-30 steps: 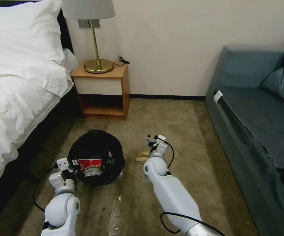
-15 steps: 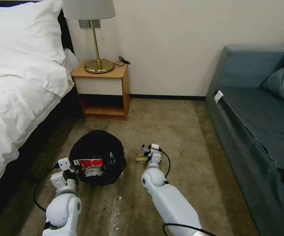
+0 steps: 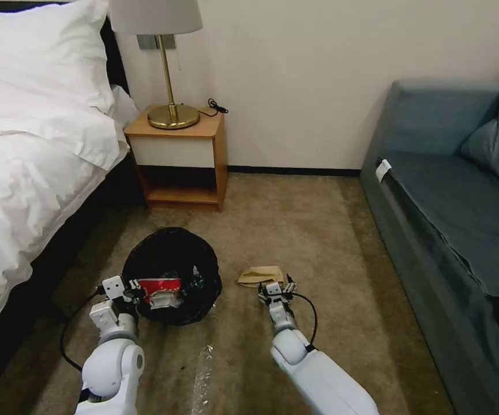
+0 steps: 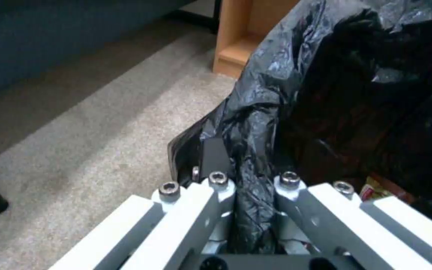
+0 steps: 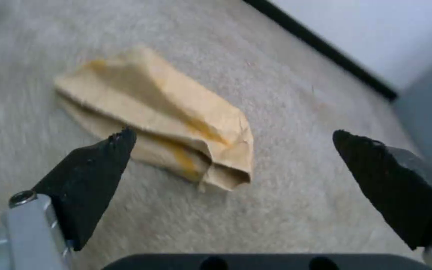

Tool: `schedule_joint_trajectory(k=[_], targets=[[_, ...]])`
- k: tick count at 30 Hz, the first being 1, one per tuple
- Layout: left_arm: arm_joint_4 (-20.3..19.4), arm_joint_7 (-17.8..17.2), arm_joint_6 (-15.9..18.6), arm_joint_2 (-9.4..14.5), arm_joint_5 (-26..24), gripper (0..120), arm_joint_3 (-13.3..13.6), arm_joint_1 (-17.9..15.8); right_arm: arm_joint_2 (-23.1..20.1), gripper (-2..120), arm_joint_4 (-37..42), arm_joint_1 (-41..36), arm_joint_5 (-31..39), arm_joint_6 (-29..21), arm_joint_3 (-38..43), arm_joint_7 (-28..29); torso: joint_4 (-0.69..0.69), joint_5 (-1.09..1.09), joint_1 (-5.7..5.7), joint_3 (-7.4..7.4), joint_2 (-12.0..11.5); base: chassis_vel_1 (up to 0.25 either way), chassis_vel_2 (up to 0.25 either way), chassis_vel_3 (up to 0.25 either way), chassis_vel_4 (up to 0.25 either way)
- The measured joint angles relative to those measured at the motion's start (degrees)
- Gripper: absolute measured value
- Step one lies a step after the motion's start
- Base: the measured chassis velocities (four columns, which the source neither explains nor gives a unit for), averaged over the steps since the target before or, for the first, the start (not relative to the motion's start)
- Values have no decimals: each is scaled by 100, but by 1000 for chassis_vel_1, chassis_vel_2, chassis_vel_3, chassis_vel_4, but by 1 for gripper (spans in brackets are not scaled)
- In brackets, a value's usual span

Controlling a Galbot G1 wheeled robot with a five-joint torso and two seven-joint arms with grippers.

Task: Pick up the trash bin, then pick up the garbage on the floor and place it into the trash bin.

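Nearest, on the carpet [image 3: 318, 230]: left hand [image 3: 127, 288] clamped on the near rim of the trash bin [image 3: 171, 259], fingers [image 4: 216, 187] closed on a fold of the crinkly black liner, as seen in the left wrist view. Bin upright on the floor, close beside the bed [image 3: 24, 173]. Inside it, against the near wall, a red snack packet [image 3: 158, 286]; a small greenish item next to it (too dark to tell what).

To the right of the bin, right hand [image 3: 277, 289] low over the carpet, spread wide and holding nothing. Just past its tips, a crumpled tan paper bag [image 5: 166, 116] flat on the floor, lying between the two black fingertips [image 5: 101, 157] in the right wrist view and touched by neither. Bag and bin near each other but apart, with bare carpet between.

Farther back, against the wall: a wooden nightstand [image 3: 183, 155] at the head of the bed, carrying a brass lamp [image 3: 165, 69] with a pale shade, a black cord coiled at the nightstand's back right corner. Along the right side of the carpet, a blue-grey sofa [image 3: 457, 202], well apart from the paper bag.
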Motion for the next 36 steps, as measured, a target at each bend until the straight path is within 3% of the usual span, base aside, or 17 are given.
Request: schedule_joint_trajectory(k=[1,6,16,26,36], targets=[[0,0,0,0,0,3,0,0,0,100,0,0,0,0,0,0,0,0,0,0,0,0,0,0,0],[0,-26,6,-2,5,3,12,-6,12,100,-542,108,-1275,370,-19,-80,0,0,0,0,0,0,0,0,0],[-15,-38,8,-16,8,3,9,20,118,100,-1175,486,-2360,501,-9,19,1,-1,0,0,0,0,0,0,0],[-22,-47,-8,-36,10,3,-11,56,256,100,-1842,773,-2848,540,117,99,1,-1,0,0,0,0,0,0,0],[-106,-65,-27,-50,7,3,-47,119,394,97,-2118,946,-2825,566,137,44,0,-1,0,0,0,0,0,0,0]])
